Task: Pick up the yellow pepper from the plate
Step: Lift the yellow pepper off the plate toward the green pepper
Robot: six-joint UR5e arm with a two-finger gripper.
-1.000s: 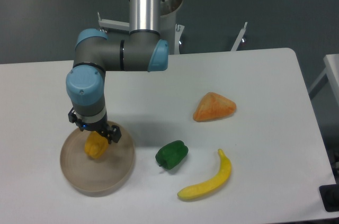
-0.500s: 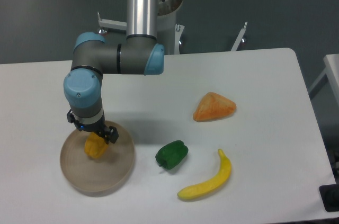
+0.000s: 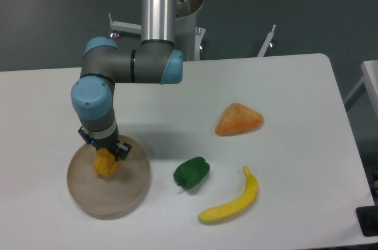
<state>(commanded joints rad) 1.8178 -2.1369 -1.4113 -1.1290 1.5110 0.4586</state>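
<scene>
The yellow pepper (image 3: 106, 164) sits on the round tan plate (image 3: 127, 194) at the front left of the table, just behind the plate's middle. My gripper (image 3: 106, 154) points straight down onto the pepper, its fingers drawn in against the pepper's upper sides. The wrist hides the pepper's top and stem. The pepper still rests on the plate.
A green pepper (image 3: 191, 172) lies just right of the plate. A yellow banana (image 3: 232, 202) lies at the front, and an orange wedge-shaped piece (image 3: 238, 119) sits further back on the right. The arm's base column (image 3: 158, 2) stands at the back edge.
The gripper's jaws have drawn inward around the yellow pepper and the wrist has sunk slightly. The pepper has stayed in place on the plate.
</scene>
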